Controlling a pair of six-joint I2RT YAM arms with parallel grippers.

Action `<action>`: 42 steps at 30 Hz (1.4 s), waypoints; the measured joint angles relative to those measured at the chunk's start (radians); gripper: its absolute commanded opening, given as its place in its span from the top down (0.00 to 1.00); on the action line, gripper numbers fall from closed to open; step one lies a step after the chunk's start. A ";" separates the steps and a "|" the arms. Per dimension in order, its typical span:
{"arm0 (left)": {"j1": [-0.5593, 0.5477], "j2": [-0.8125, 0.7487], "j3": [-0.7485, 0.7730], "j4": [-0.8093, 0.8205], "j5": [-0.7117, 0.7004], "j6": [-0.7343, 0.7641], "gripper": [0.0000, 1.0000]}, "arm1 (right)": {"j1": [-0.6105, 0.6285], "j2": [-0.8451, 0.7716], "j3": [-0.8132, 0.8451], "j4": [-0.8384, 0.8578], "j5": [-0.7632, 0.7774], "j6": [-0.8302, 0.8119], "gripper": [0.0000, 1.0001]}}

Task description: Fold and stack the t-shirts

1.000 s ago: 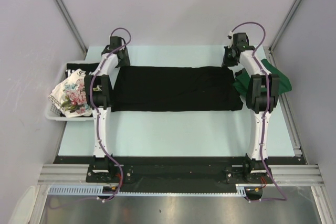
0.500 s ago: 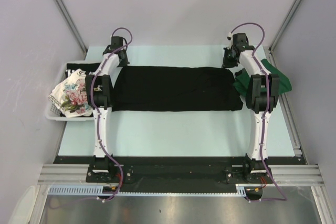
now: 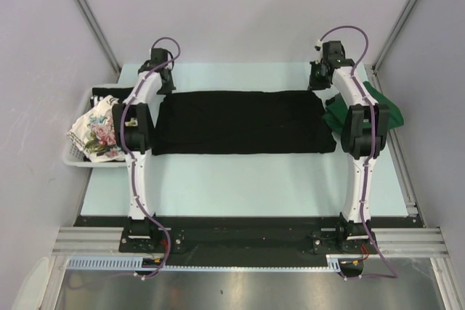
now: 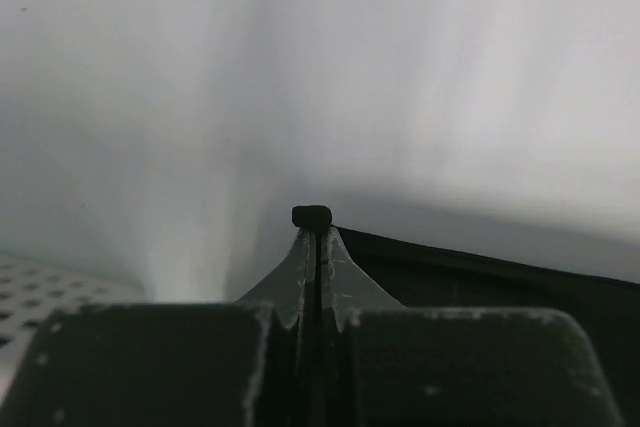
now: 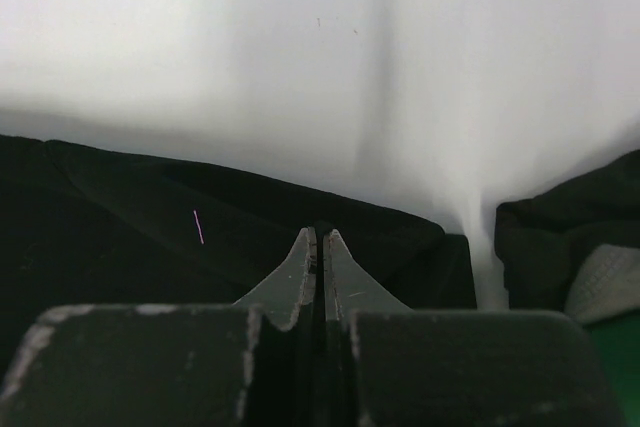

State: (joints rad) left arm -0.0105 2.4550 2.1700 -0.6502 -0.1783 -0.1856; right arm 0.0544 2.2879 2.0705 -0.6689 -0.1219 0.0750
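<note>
The black shirt (image 3: 240, 123) lies spread flat as a wide band across the far half of the table (image 3: 247, 179), its long edges running left to right between my two arms. My left gripper (image 4: 316, 237) sits at its far left corner with the fingers pressed tight together. A small black nub of cloth sticks out at the tips, and the shirt's edge runs off to the right from there, so I am pinching that corner. My right gripper (image 5: 318, 237) is at the far right corner, its fingers also squeezed together with no gap. The tips sit right over the black cloth, but I cannot tell whether any of it is caught between them.

Just beyond the shirt's right end, the green shirt (image 3: 389, 110) lies bunched at the table's right edge, partly under my right arm. At the left edge stands the white basket (image 3: 76, 156). The floral shirt (image 3: 98, 136) is heaped in it and spills over its rim, and the lettered shirt (image 3: 109, 98) lies behind it.
</note>
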 measured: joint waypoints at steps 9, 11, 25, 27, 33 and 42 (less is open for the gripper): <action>-0.014 -0.160 -0.027 -0.106 0.006 -0.005 1.00 | 0.002 -0.125 -0.021 -0.053 0.025 0.001 1.00; -0.021 -0.197 -0.046 -0.134 0.006 -0.004 1.00 | 0.002 -0.152 -0.021 -0.076 0.034 0.002 1.00; -0.072 -0.458 -0.372 -0.255 0.024 0.013 1.00 | 0.001 -0.211 -0.088 -0.315 0.066 0.046 1.00; -0.074 -0.491 -0.407 -0.260 0.025 0.011 1.00 | 0.001 -0.211 -0.098 -0.348 0.072 0.054 1.00; -0.083 -0.552 -0.477 -0.283 0.025 0.010 1.00 | 0.000 -0.221 -0.135 -0.417 0.094 0.079 1.00; -0.093 -0.568 -0.524 -0.328 0.021 0.002 1.00 | -0.016 -0.327 -0.301 -0.459 0.098 0.106 1.00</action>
State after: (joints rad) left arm -0.1032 1.8870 1.6459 -0.9783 -0.1577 -0.1837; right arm 0.0380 1.9606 1.7699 -1.1278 -0.0238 0.1810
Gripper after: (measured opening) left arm 0.009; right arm 0.019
